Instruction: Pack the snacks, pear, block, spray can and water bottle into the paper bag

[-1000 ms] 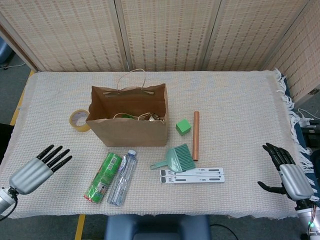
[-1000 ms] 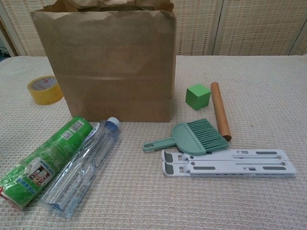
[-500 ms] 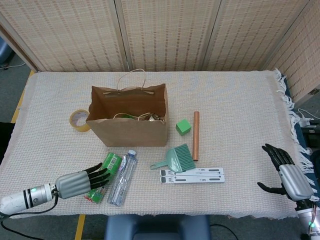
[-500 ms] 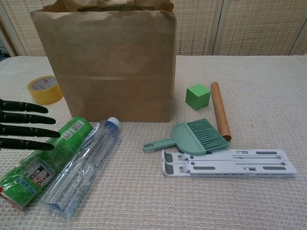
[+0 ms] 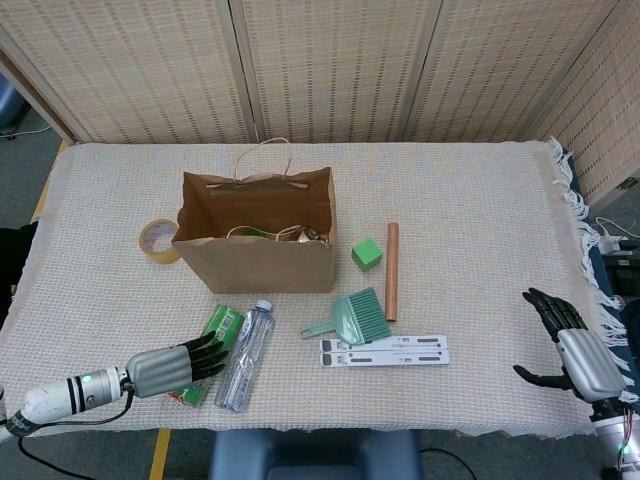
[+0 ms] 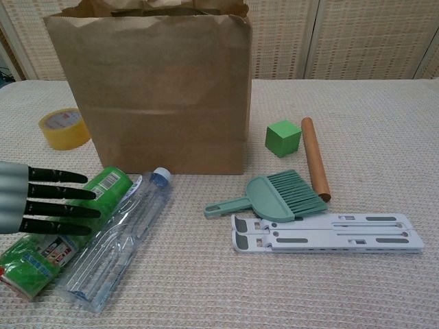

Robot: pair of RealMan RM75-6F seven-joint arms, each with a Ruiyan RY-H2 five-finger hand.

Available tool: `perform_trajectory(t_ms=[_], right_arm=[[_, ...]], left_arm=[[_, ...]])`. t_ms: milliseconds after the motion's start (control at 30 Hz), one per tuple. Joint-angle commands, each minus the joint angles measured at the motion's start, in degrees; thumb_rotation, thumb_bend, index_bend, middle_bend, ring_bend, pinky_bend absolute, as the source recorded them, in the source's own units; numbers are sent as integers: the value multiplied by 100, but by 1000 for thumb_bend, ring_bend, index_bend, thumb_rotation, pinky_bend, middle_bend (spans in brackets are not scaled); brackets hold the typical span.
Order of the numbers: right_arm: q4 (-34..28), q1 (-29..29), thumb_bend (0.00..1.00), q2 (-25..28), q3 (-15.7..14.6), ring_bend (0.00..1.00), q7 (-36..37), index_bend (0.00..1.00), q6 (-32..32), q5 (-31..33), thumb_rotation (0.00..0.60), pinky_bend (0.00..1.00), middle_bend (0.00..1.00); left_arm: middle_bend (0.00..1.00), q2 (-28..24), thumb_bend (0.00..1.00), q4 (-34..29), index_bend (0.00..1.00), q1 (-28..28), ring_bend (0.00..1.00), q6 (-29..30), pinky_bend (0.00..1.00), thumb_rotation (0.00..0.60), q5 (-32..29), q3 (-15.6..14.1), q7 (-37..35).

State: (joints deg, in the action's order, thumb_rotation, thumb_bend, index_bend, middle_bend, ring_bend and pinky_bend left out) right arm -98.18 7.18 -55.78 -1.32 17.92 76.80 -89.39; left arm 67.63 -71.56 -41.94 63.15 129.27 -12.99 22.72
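The green spray can (image 5: 219, 330) (image 6: 41, 257) lies on its side near the table's front, beside the clear water bottle (image 5: 246, 355) (image 6: 120, 240). My left hand (image 5: 170, 365) (image 6: 41, 199) hovers over the can with its fingers straight and apart, holding nothing. The brown paper bag (image 5: 257, 255) (image 6: 158, 89) stands open behind them with some items inside. A green block (image 5: 366, 253) (image 6: 283, 138) sits to the bag's right. My right hand (image 5: 575, 350) rests open at the table's right edge, out of the chest view.
A yellow tape roll (image 5: 157, 240) (image 6: 63, 127) lies left of the bag. A brown rod (image 5: 392, 270) (image 6: 315, 157), a green dustpan brush (image 5: 352, 318) (image 6: 278, 195) and a white folding stand (image 5: 385, 350) (image 6: 326, 233) lie right of the bottle.
My left hand has swept in from the front left corner and now sits over the spray can. The right hand has not moved.
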Motion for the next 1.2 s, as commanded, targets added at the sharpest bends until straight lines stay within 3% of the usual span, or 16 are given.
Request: perform_trajectory(t_ms=[33, 667, 833, 933, 1067, 1200], right_arm=[[-19, 4, 59, 7, -8, 0, 11, 0, -25, 14, 600, 17, 0], [-42, 9, 59, 22, -5, 0, -1, 0, -49, 40, 600, 17, 0], [-43, 8, 59, 28, -7, 0, 10, 0, -51, 39, 600, 17, 0], [-48, 10, 60, 31, -7, 0, 13, 0, -54, 39, 600, 17, 0], [-52, 11, 59, 33, -2, 0, 8, 0, -59, 54, 600, 17, 0], [-49, 10, 59, 31, -5, 0, -3, 0, -61, 50, 600, 17, 0]], left_arm=[[0, 64, 385, 62, 0, -39, 0, -8, 95, 600, 70, -49, 83], [0, 406, 390, 154, 0, -576, 0, -570, 115, 600, 307, -310, 291], [9, 523, 410, 285, 105, -621, 6, -641, 207, 600, 176, -339, 153], [115, 579, 482, 354, 226, -661, 95, -611, 324, 600, 157, -398, 27], [411, 621, 619, 470, 501, -664, 374, -419, 610, 600, 185, -501, -96], [571, 578, 678, 582, 615, -632, 526, -289, 741, 600, 152, -551, -97]])
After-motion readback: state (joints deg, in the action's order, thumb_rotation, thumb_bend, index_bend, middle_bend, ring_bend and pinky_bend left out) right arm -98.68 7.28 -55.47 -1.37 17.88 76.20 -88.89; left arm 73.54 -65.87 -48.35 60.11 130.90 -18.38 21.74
